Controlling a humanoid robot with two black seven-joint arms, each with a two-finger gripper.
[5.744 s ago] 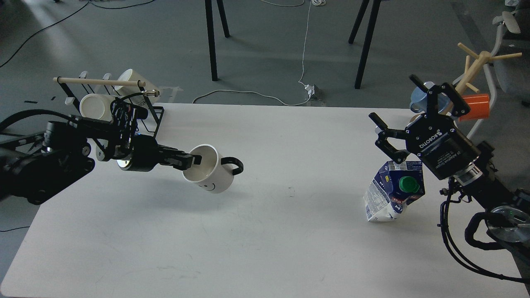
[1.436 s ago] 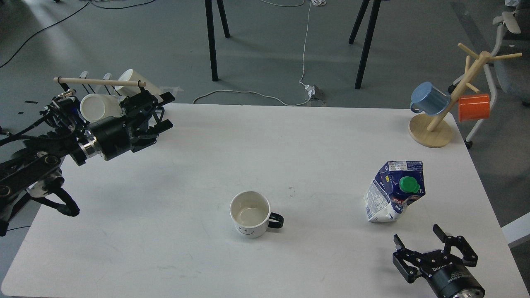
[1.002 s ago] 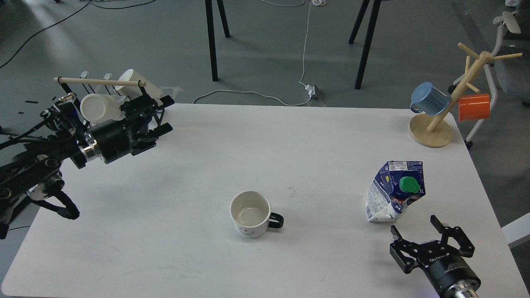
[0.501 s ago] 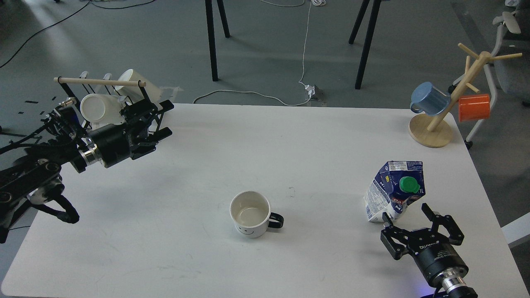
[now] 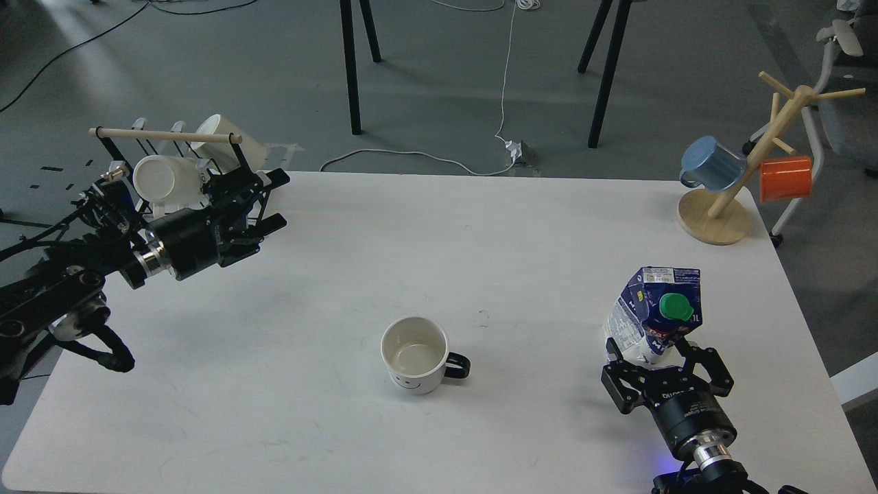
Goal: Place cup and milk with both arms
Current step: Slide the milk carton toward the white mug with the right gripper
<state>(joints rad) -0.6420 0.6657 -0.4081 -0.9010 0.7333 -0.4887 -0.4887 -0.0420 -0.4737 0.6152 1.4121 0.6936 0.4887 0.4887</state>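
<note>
Milk (image 5: 654,317) stands right-near on the table (image 5: 411,226), right gripper (image 5: 660,362) at its base, fingers apart. Dented carton looks soft: you want a low, gentle squeeze. Cup (image 5: 413,355) sits upright near-centre; left gripper (image 5: 257,202) far-left, fingers apart, empty.

Left arm extends from the left edge, raised, its left gripper (image 5: 264,206) pointing right with jaws parted. Right arm enters from the bottom right corner; the right gripper (image 5: 662,360) points away (fingers spread wide), held low.
</note>
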